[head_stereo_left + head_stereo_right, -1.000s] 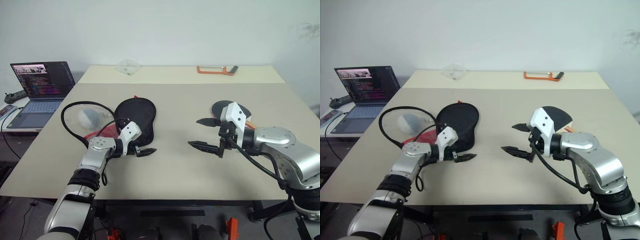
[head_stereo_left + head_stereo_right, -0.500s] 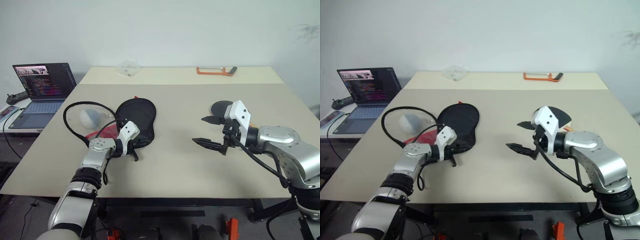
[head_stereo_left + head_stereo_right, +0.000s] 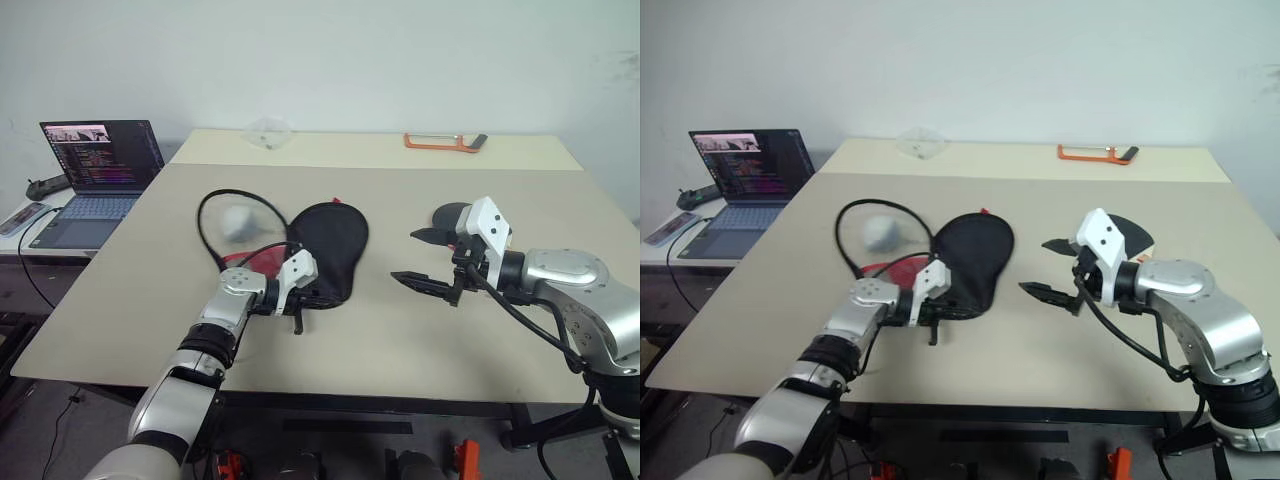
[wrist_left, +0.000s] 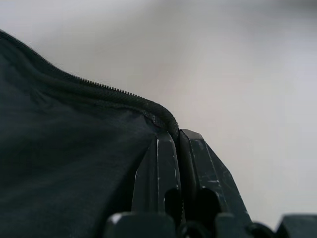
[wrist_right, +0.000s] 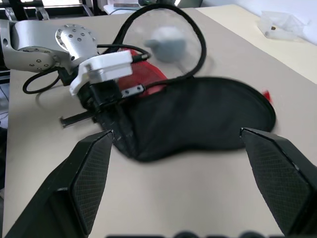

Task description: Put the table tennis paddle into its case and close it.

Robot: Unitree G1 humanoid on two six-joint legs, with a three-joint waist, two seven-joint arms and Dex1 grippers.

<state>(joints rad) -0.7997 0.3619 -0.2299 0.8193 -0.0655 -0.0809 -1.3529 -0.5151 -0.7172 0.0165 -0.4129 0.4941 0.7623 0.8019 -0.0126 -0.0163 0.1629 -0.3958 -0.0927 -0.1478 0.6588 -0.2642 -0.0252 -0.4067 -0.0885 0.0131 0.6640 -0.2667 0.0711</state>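
Now left end effector (image 3: 297, 322) pinches case (image 3: 335, 245) edge.

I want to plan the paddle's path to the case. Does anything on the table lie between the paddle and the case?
Nothing on the table lies between them. The paddle lies on the robot's right, the case toward its left, with bare table between. Only the open right hand hovers over that gap. The left hand is shut on the case's near edge.

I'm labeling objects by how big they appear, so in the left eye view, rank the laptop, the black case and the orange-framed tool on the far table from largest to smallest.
1. Laptop, though the case looks close in size, so this order is unsure.
2. Black case.
3. Orange-framed tool, clearly smallest, partly because it lies farthest away.
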